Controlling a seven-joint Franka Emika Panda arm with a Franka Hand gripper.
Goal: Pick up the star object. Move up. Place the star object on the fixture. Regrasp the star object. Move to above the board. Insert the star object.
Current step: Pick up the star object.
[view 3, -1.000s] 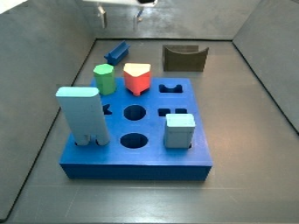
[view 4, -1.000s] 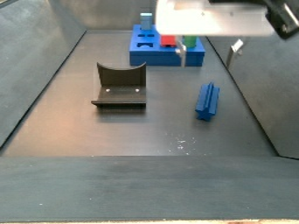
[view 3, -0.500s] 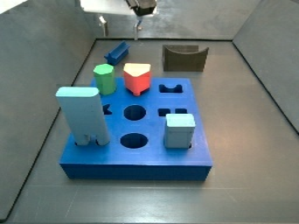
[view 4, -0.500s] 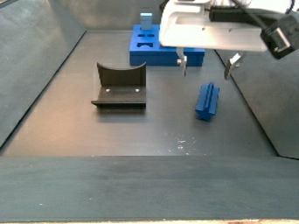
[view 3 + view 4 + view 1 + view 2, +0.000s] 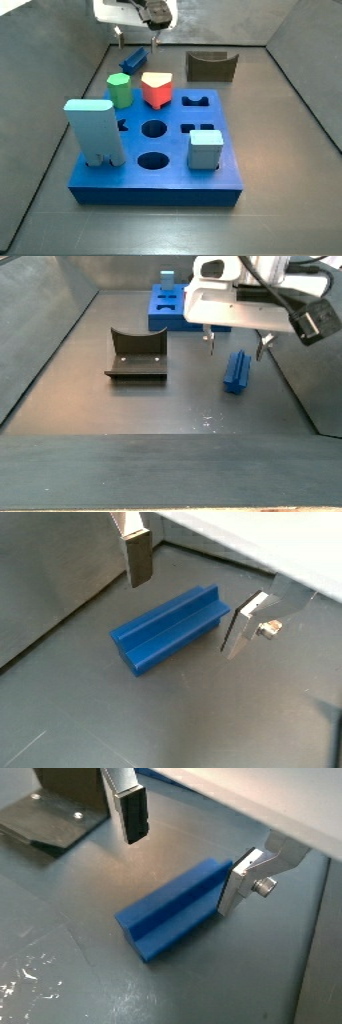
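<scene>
The gripper (image 5: pixel 187 597) hangs just above the star object (image 5: pixel 171 629), its jaws spread wide and holding nothing, one finger on each long side of the dark-blue prism lying flat on the floor. In both wrist views the piece sits closer to the finger (image 5: pixel 249 878) with the screw than to the other finger (image 5: pixel 130 813), so I judge the main risk to be an off-centre close: the nearer pad would meet the ridged flank first and push or twist the star object before the far pad arrives, leaving a skewed grasp that would spoil its seating on the fixture (image 5: pixel 136 355), which stands well off to the gripper's side. Coming down too far could also drive the fingertips into the floor. Against the frames from a second ago, the gripper has descended from high above to just over the piece, which itself has not moved
</scene>
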